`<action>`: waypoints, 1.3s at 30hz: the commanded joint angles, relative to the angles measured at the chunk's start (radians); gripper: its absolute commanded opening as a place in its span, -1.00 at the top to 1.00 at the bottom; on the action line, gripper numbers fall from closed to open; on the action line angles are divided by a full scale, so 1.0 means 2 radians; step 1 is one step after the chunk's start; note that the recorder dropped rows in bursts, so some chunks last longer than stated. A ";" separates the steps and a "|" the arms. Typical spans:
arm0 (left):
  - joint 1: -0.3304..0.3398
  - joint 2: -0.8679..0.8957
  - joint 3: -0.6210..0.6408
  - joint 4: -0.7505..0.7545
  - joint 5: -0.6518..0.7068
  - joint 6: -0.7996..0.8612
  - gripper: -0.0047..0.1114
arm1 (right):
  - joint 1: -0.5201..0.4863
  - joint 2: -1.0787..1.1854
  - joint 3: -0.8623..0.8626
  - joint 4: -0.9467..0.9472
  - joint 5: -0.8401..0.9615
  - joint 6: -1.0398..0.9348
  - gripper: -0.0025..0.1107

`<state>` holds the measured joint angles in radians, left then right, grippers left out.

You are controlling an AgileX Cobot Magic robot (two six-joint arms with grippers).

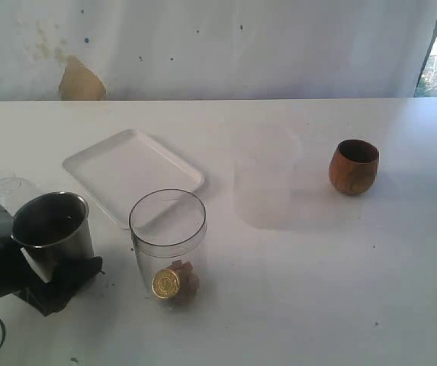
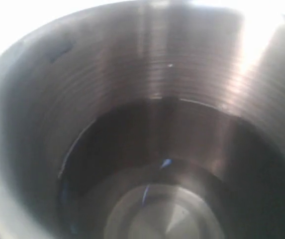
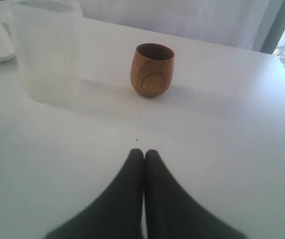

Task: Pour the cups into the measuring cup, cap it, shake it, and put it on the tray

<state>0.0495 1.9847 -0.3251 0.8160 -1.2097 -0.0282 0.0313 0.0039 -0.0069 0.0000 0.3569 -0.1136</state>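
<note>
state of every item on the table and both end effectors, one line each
steel tumbler, upright, looks empty
measuring cup, upright, uncapped, gold disc and brown bits inside
wooden cup, upright, standing free
frosted cup, upright, uncapped
tray, flat, bare
left end effector, at the steel tumbler, grip unclear
right end effector, shut, empty

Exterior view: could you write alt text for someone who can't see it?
A clear measuring cup holding a gold disc and brown bits stands near the front of a white table, with a white tray behind it. At lower left, the left gripper flanks a steel tumbler; a wooden cup stands at right.
</note>
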 commanded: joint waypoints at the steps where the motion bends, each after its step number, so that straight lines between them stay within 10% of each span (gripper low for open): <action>1: -0.002 0.000 -0.011 0.033 -0.006 0.000 -0.88 | -0.001 -0.002 0.003 0.000 -0.003 0.002 0.96; 39: -0.002 0.000 -0.013 0.014 -0.006 -0.012 -0.87 | -0.001 -0.002 0.003 0.000 -0.003 0.010 0.96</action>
<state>0.0495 1.9847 -0.3519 0.8590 -1.2097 -0.0450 0.0313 0.0039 -0.0069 0.0000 0.3569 -0.0978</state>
